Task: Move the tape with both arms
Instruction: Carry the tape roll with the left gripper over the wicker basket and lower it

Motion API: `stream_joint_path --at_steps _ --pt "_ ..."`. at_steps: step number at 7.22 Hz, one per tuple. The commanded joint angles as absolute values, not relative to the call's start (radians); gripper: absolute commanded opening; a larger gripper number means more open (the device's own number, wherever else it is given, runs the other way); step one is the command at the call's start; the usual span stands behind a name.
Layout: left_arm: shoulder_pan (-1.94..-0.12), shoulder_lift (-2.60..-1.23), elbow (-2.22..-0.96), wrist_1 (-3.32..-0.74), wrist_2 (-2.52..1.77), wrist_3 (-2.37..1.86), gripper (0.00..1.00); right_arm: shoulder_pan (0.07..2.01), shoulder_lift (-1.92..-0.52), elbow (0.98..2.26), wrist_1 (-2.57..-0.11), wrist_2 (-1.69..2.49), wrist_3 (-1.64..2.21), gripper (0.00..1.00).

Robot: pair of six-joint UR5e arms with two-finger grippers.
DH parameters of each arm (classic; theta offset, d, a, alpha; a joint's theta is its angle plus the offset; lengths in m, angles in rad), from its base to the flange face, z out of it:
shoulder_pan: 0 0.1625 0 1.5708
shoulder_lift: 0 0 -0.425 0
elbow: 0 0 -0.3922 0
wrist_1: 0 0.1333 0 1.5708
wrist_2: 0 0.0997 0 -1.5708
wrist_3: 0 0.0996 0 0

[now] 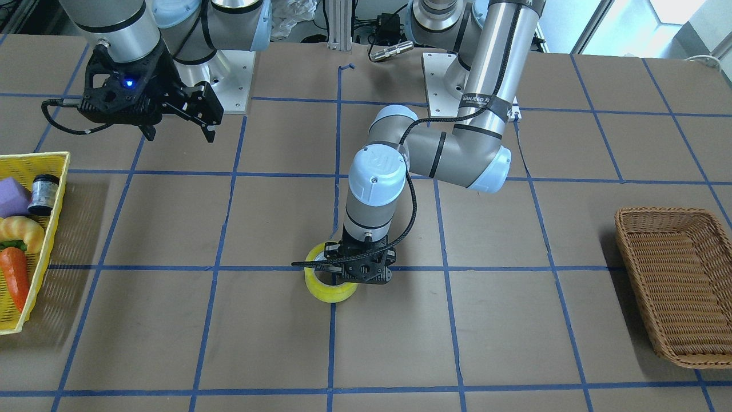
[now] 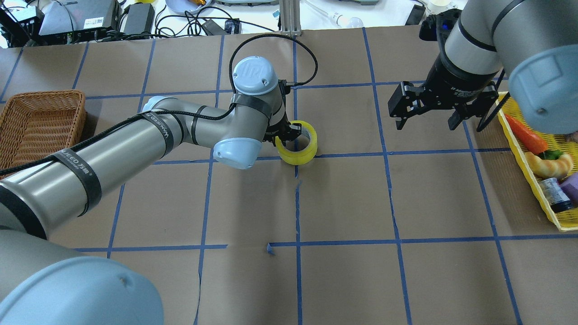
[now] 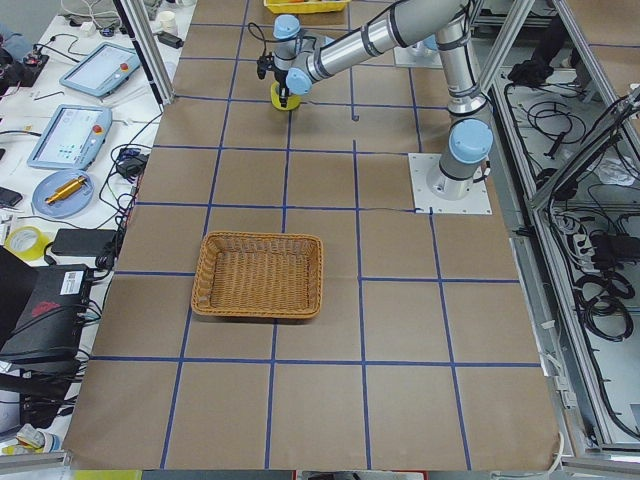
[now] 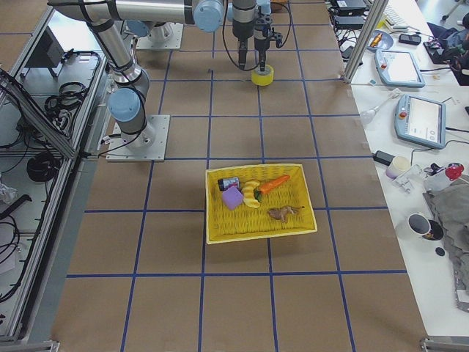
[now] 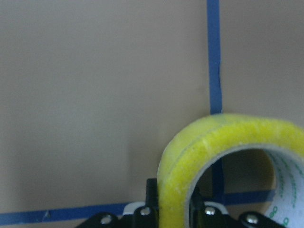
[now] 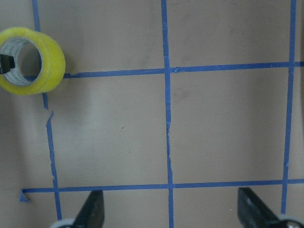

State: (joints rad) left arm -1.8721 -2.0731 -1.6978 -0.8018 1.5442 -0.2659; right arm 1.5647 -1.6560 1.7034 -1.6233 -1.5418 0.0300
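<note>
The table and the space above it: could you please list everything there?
table: one, brown, under everything
grid lines: many, blue, across the table
tape: one, translucent yellow, centre, on a grid crossing
wicker basket: one, brown, robot's left end
mesh tray: one, yellow, robot's right end
carrot toy: one, orange, in the tray
block: one, purple, in the tray
small jar: one, dark, in the tray
bread-like toy: one, yellowish, in the tray
left arm: one, silver-grey, reaching to centre
left gripper: one, black, closed on the tape's wall
right arm: one, silver-grey, near the tray
right gripper: one, black, open above the table
</note>
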Motion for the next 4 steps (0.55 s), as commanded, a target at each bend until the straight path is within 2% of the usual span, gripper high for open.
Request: stream_joint_path --at_steps 1,4 --pt "-1.783 -1.992 -1.625 -0.921 1.549 -0.192 0.07 1.565 -1.655 1.703 -1.623 -1.545 0.023 1.00" --pt "-1.440 -1.879 -1.488 -1.183 1.548 0.107 0.10 1.563 -1.654 1.683 -1.623 -1.557 0.025 1.00"
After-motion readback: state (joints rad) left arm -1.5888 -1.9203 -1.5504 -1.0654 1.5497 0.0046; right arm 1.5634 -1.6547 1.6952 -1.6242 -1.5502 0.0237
